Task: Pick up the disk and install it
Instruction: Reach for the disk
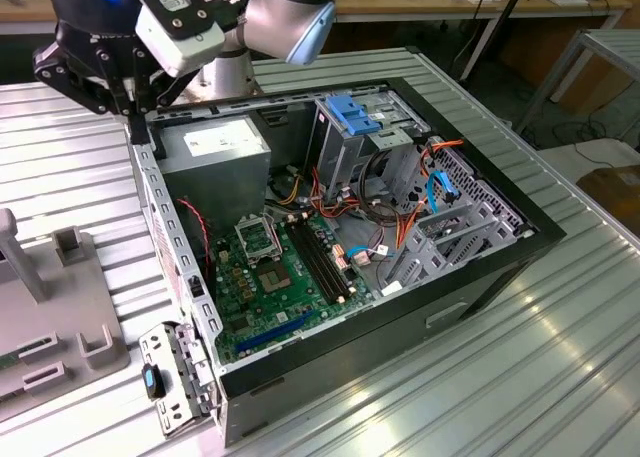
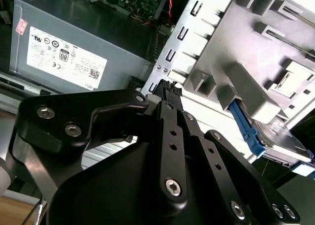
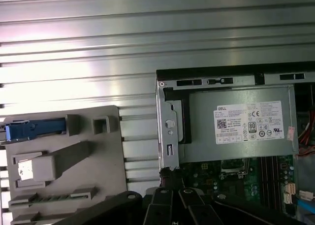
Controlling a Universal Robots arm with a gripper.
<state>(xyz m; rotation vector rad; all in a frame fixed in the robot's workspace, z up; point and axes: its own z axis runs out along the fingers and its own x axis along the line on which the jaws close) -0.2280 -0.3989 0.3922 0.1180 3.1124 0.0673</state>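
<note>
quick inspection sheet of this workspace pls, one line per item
surface: ribbed metal table, with an open computer case lying on it
job's things: disk with blue rails sits in the grey fixture tray, not yet picked up
clutter: small items on the bench behind
gripper: gripper shut and empty, above the case corner by the power supply
cables: orange wires and a blue cable inside the case
surroundings: wooden bench behind, metal frame at the exterior view's right
</note>
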